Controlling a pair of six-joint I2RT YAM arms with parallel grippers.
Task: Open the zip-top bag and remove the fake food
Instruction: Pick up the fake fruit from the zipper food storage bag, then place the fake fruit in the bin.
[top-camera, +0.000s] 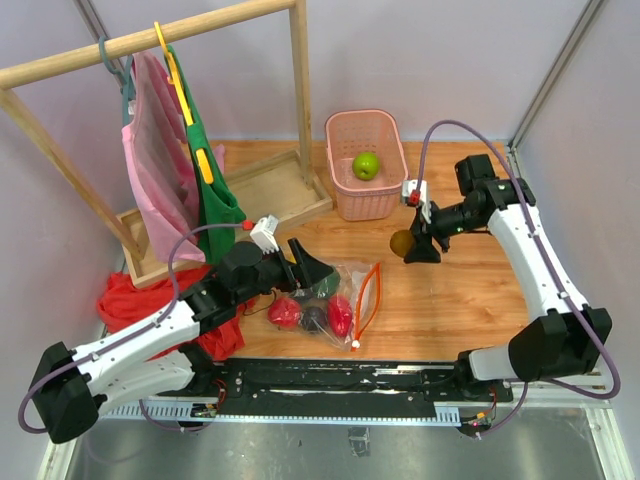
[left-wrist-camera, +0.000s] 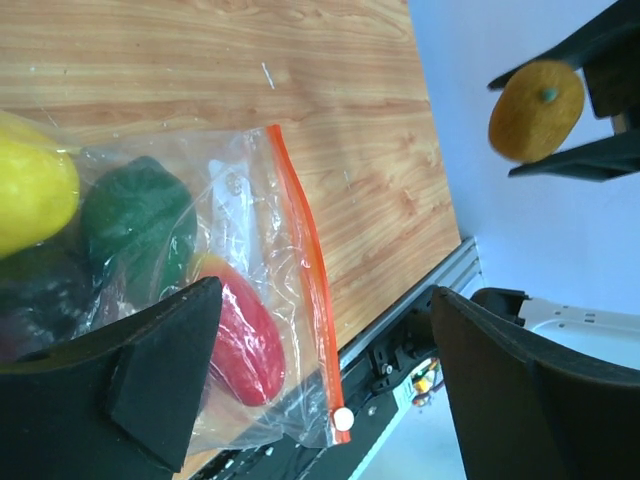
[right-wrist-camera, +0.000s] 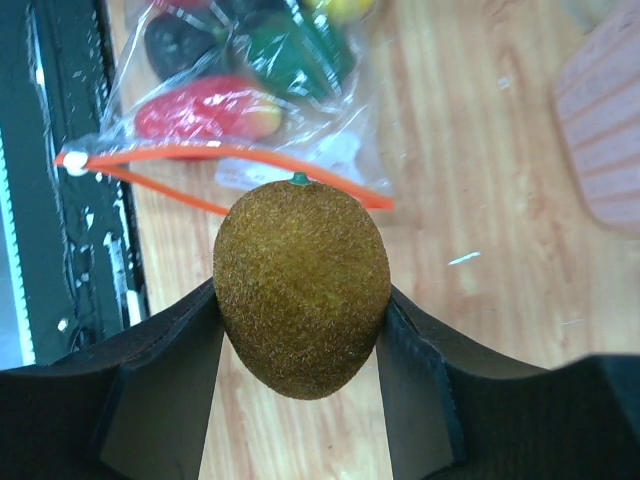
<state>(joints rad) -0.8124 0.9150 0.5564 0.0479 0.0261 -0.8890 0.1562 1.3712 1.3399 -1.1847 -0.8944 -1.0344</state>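
My right gripper (right-wrist-camera: 300, 330) clamps fuzzy brown fruit (right-wrist-camera: 300, 270), mid-frame: likely light, rigid, grippy. My left gripper (left-wrist-camera: 320, 335) gapes empty over bag (left-wrist-camera: 250, 190), lower left: looks thin, slippery. Best pinch at orange strip (left-wrist-camera: 305, 260).

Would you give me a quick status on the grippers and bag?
Right gripper shut on kiwi, held aloft. Left gripper open above bag. Bag unzipped, fake food inside.

Pale lavender walls (top-camera: 430, 50) on three sides; light even, diffuse. Light wood-grain tabletop (top-camera: 470, 300). Wooden garment rack (top-camera: 300, 90) at back left, standing on tabletop; pink garment (top-camera: 155, 170) and green garment (top-camera: 215, 205) hang from it. Aluminium corner post (top-camera: 555, 72) at right. Grey metal surface (top-camera: 300, 450) along near edge.
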